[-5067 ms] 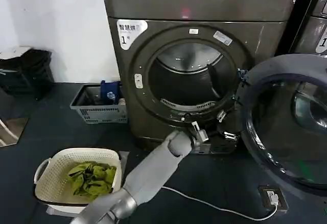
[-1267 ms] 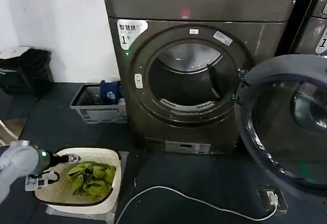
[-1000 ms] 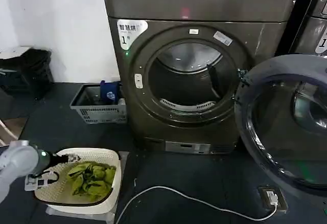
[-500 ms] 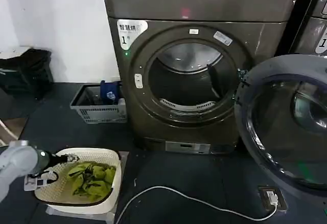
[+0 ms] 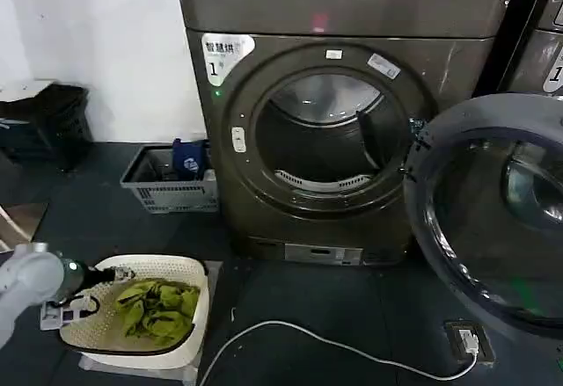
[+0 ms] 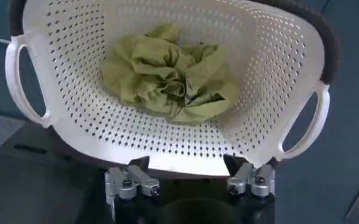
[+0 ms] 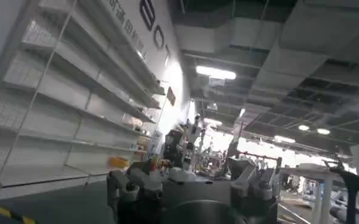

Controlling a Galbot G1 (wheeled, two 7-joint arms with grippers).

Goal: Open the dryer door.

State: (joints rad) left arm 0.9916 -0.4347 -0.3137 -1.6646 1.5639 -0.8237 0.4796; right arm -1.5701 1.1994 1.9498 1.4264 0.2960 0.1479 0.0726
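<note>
Head view first: the dryer door (image 5: 488, 214) is seen swung fully away from the drum opening (image 5: 327, 131), hanging on its hinge at the dryer's right side, grey inner face and dark glass turned toward the camera. Five seconds earlier the left arm was stretched to the dryer's front just under the opening; it has since been pulled back, and the left tool (image 5: 77, 302) is now held at the rim of the white laundry basket (image 5: 198, 333) on the floor, well apart from the dryer. Over the last second it has barely shifted. The opening step is therefore judged complete.

Left wrist view: the left tool (image 6: 190, 184) is seen with its fingers spread wide and nothing held, poised just beside the basket's near rim, with the green cloth (image 6: 170, 70) lying inside.

Right wrist view: the right tool (image 7: 191, 185) is pointed at ceiling lights and shelving, away from the dryer, fingers apart and empty, evidently parked.
</note>
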